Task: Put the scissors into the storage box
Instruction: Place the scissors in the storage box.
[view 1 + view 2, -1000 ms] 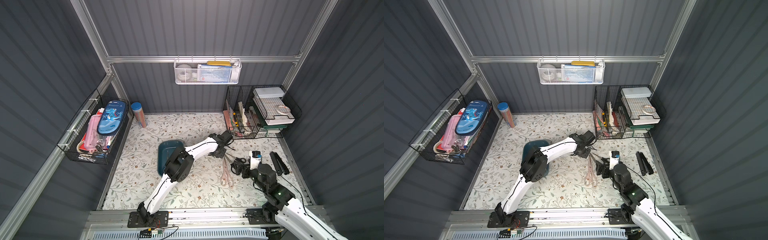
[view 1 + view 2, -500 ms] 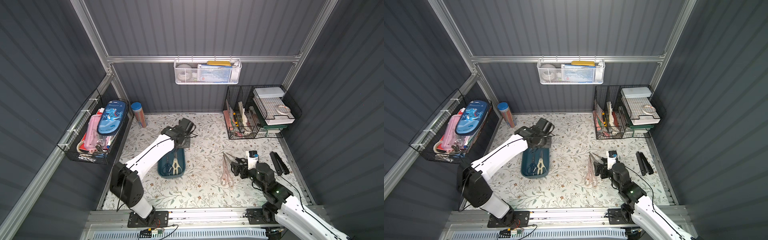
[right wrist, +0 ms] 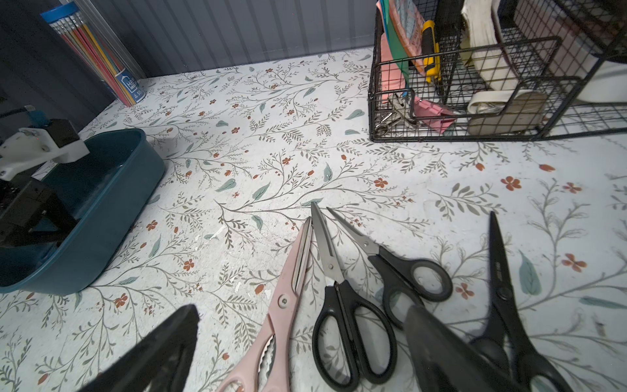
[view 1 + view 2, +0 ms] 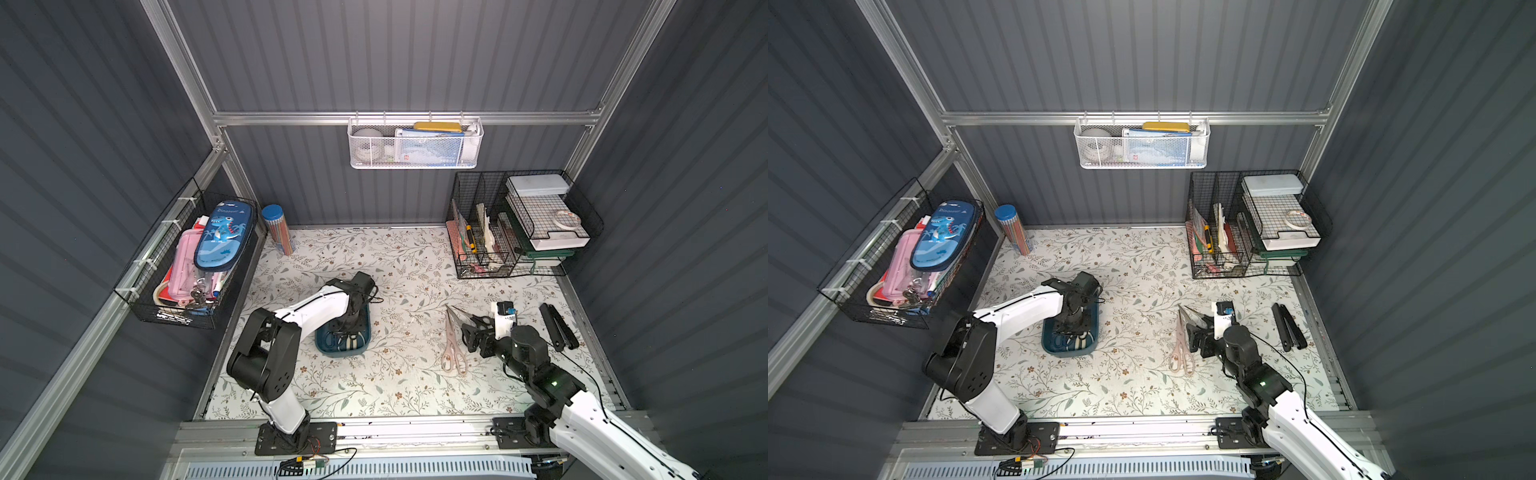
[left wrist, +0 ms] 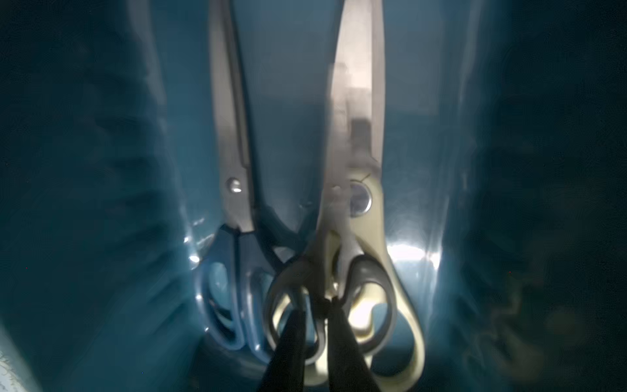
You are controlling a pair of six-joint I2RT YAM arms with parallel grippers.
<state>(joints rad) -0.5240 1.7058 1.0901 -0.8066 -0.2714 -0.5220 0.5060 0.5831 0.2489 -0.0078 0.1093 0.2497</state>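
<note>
Left wrist: your left gripper (image 5: 326,301) pinches dark grey-handled shears (image 5: 368,217) inside the storage box (image 5: 285,118); you should release next. Your right gripper (image 3: 300,309) gapes near pink shears (image 3: 291,271).

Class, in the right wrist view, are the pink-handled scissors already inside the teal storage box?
No, the pink-handled scissors lie on the floral table cover, apart from the storage box.

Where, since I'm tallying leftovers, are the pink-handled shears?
In both top views the pink-handled shears lie on the mat on the robot's right, beside the black-handled scissors, apart from the storage box.
</note>
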